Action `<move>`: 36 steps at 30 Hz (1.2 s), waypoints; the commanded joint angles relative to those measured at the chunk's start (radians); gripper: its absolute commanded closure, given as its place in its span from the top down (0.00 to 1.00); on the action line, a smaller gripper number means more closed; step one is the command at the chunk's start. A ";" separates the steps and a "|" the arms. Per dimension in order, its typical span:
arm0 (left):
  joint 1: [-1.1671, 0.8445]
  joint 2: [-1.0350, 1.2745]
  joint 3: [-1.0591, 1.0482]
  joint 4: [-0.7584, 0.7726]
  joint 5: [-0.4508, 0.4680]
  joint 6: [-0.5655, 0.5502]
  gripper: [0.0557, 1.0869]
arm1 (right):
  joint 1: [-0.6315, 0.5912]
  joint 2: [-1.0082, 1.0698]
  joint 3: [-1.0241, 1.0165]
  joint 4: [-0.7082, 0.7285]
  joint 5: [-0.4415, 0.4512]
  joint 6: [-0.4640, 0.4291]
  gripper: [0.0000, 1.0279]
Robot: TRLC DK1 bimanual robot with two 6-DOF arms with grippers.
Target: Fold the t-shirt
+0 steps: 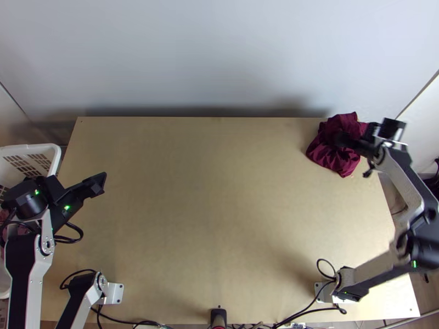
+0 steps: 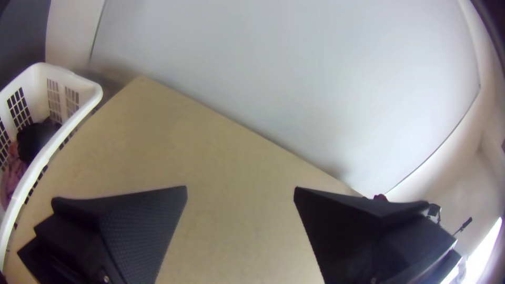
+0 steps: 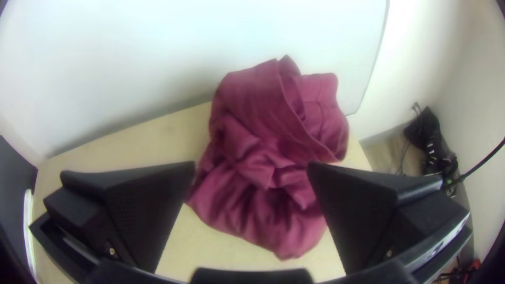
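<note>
In the top view's upper right, the dark maroon t-shirt lies bunched in a rounded heap of soft, slightly shiny folds on the smooth pale wooden table. The right gripper is over it, its flat black jaws spread wide. At left, the left gripper hangs beside a white plastic basket with slotted walls, its wedge-shaped, finely textured jaws also parted.

Basket cut off at left edge; cloth partly hidden behind right pincer.
</note>
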 commanded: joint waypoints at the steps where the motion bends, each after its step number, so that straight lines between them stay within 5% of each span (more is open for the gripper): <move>1: -0.006 -0.008 0.016 -0.020 0.006 -0.002 0.96 | -0.004 -0.354 -0.126 -0.213 -0.052 0.009 0.96; 7: -0.006 -0.084 -0.019 -0.063 0.032 0.050 0.96 | 0.224 -0.883 -0.333 -0.253 -0.046 0.062 0.96; 13: -0.010 -0.107 -0.041 -0.138 0.036 0.155 0.96 | 0.510 -1.040 -0.320 -0.460 0.193 0.242 0.96; 25: -0.012 -0.158 -0.142 -0.026 0.042 0.179 0.96 | 0.297 -1.494 -0.541 -0.477 0.218 0.205 0.96; 31: 0.033 -0.339 -0.266 0.146 0.019 0.176 0.96 | 0.222 -1.659 -0.637 -0.360 0.222 0.111 0.95; 36: 0.033 -0.420 -0.401 0.393 -0.063 0.171 0.96 | 0.193 -1.661 -0.692 -0.250 0.222 0.119 0.95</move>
